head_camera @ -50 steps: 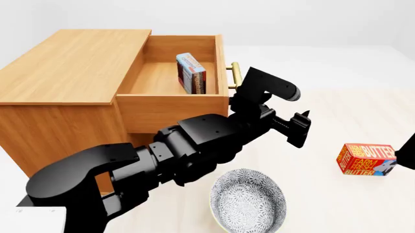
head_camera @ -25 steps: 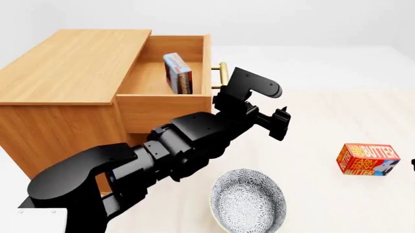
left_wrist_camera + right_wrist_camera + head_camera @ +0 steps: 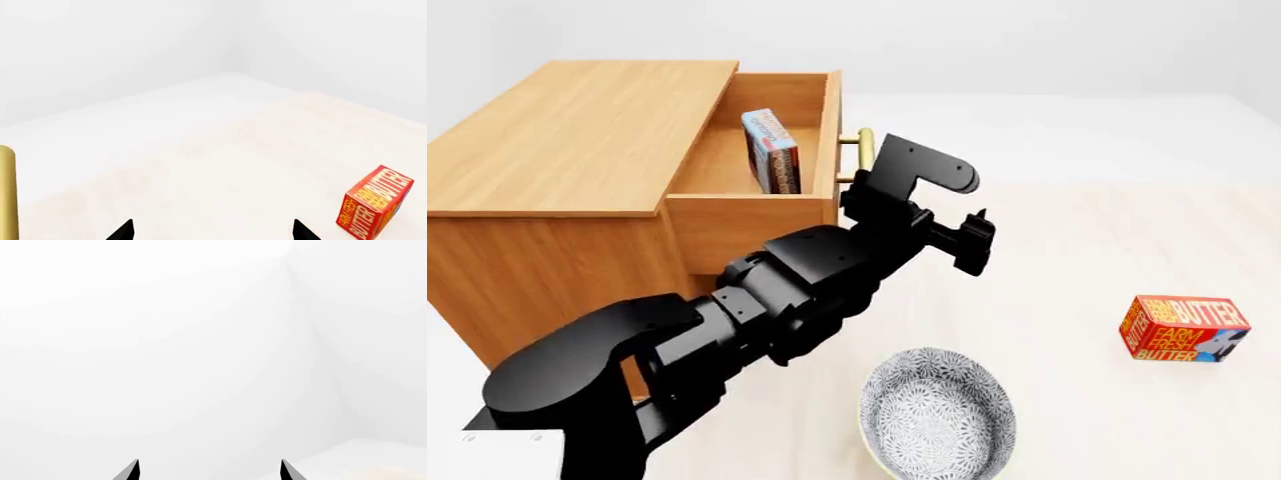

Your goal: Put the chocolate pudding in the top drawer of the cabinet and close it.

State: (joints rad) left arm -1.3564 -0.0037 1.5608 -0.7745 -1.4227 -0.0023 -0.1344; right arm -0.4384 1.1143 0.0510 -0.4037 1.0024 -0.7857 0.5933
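Left arm [image 3: 827, 280] against top drawer [image 3: 767, 215].

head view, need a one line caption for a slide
Left gripper beside the brass handle of the half-open top drawer, chocolate pudding upright inside.

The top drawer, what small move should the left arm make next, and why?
Probably push farther toward the cabinet: the top drawer is only partly shut, the chocolate pudding stands inside, and the left gripper is beside the brass handle, holding nothing.
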